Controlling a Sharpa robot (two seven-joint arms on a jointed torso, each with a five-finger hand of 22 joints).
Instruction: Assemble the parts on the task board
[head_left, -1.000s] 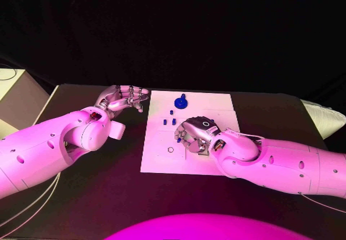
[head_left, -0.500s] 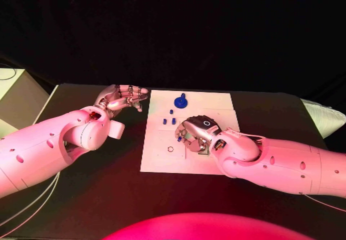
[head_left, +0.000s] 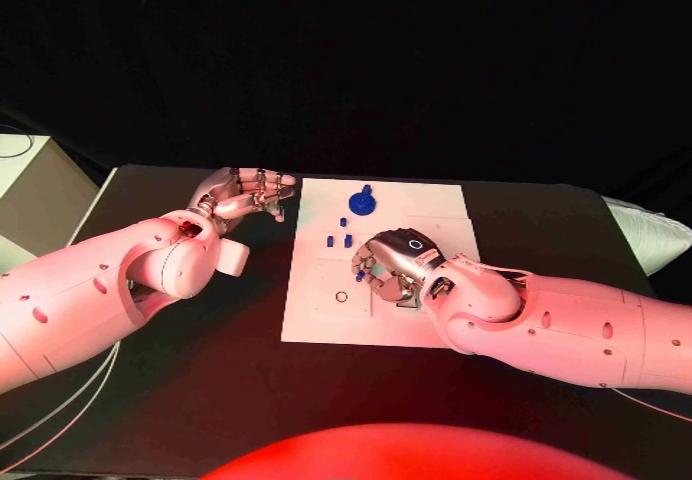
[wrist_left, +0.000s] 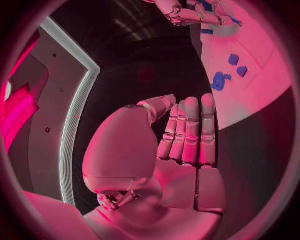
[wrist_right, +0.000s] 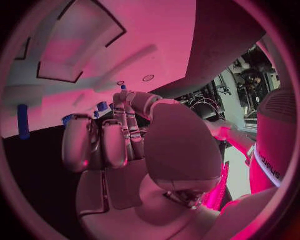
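Note:
The white task board (head_left: 433, 215) lies in the middle of the black table. A round blue part (head_left: 362, 205) stands near its far edge, with three small blue parts (head_left: 343, 222) (head_left: 330, 241) (head_left: 346, 241) just nearer. My right hand (head_left: 392, 266) hovers low over the board's middle with its fingers curled in, and a small blue part (wrist_right: 123, 87) sits pinched at the thumb's tip. My left hand (head_left: 248, 195) hangs just off the board's left far corner, fingers straight and apart from the thumb, holding nothing. The left wrist view shows the round part (wrist_left: 219, 80) beyond those fingers (wrist_left: 190, 130).
A thin dark ring (head_left: 342, 297) lies on the board's near left part. A pale cabinet (head_left: 29, 190) stands past the table's left edge and a white cushion-like thing (head_left: 649, 235) past its right edge. Bare table surrounds the board.
My right hand has shifted very slightly over the board. The left hand and the parts on the board have stayed where they were.

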